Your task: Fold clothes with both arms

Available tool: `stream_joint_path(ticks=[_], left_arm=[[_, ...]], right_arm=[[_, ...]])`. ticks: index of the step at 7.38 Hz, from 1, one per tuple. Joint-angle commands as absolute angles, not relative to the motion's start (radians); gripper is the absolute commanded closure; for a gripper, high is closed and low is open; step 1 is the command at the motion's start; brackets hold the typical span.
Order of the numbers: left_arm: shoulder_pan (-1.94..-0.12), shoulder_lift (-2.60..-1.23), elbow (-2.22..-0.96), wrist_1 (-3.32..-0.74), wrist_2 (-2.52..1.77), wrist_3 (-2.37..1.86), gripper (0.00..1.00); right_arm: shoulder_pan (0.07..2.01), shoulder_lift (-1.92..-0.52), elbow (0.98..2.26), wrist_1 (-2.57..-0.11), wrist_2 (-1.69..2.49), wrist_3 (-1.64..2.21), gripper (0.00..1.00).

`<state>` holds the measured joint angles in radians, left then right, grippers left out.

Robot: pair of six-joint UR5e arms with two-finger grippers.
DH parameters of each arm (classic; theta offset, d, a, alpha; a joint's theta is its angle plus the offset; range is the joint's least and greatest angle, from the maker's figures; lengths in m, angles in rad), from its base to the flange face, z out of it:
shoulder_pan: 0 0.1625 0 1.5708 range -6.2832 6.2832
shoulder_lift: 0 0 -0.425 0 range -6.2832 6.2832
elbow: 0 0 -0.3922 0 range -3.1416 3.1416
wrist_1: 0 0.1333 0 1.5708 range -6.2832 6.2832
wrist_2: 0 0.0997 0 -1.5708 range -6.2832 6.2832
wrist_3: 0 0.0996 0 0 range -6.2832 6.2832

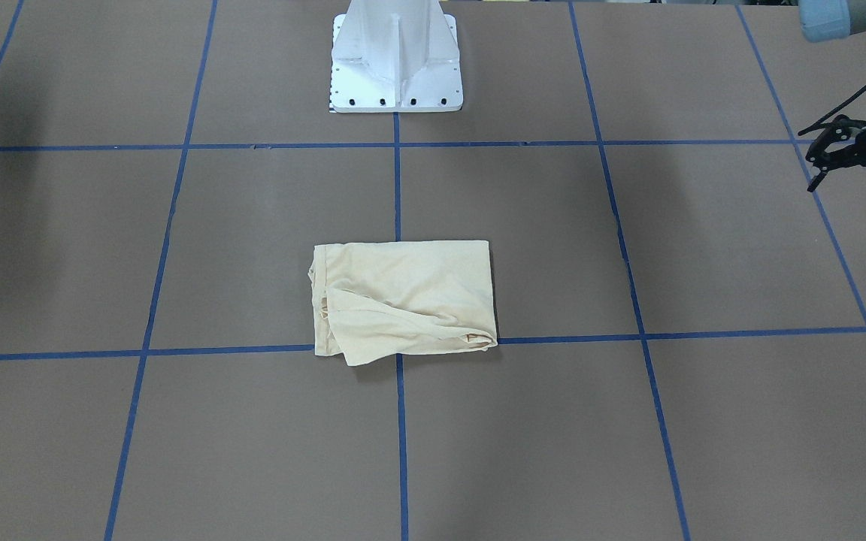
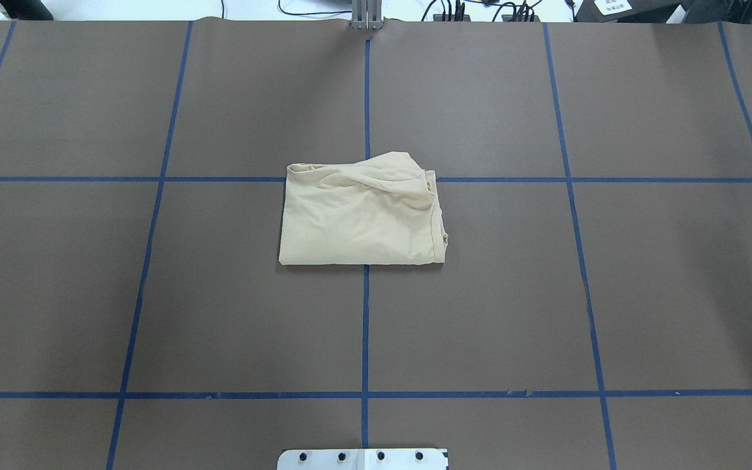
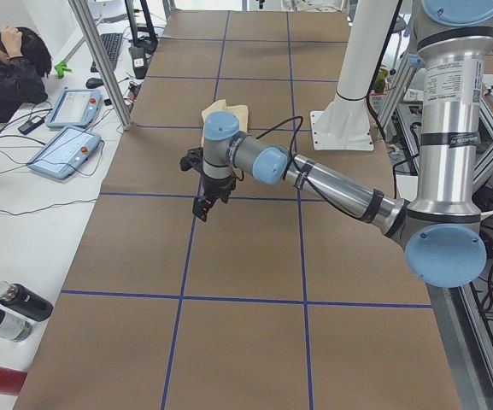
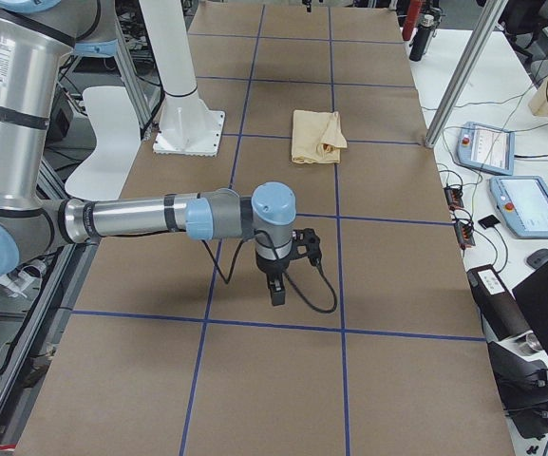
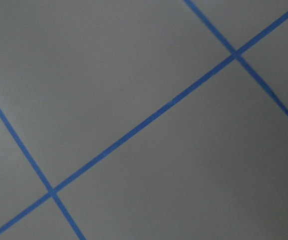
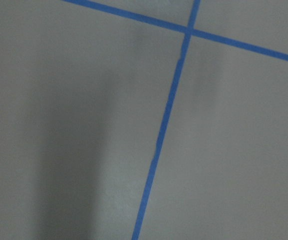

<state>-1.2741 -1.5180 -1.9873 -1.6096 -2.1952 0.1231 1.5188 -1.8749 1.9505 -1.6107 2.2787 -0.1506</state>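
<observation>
The pale cream-yellow shirt [image 1: 403, 300] lies folded into a small rectangle at the table's middle, print hidden. It also shows in the overhead view [image 2: 363, 219] and both side views [image 3: 226, 114] [image 4: 316, 136]. My left gripper [image 1: 852, 197] hangs open and empty above the table, far out to the shirt's side; it also shows in the exterior left view [image 3: 203, 201]. My right gripper [image 4: 275, 290] shows only in the exterior right view, far from the shirt, and I cannot tell whether it is open or shut. Both wrist views show only brown table and blue tape.
The white pedestal base [image 1: 395, 68] stands behind the shirt. Blue tape lines [image 2: 365, 326] grid the brown table. Along the operators' side are a metal post [image 3: 101, 60], tablets [image 3: 62, 149], bottles [image 3: 7, 312] and a seated person [image 3: 7, 60].
</observation>
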Motion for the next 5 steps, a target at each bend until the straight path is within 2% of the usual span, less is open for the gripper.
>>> stream_joint_path(ticks=[1,2,5], left_arm=[[-1.331,-1.47,-1.925,-1.612,-2.21,0.138,0.0],[-1.465,-1.45,-1.918,-1.615,-2.215,0.152,0.0],[-1.581,-1.362,-1.917,-1.595,-2.322,0.275,0.0]], right_arm=[[1.595,-1.948,1.948,-1.609,2.305,-0.172,0.0],[1.595,-1.96,1.956,-1.608,2.307,-0.164,0.0],[1.594,-1.945,1.959,-1.557,2.312,-0.071,0.0]])
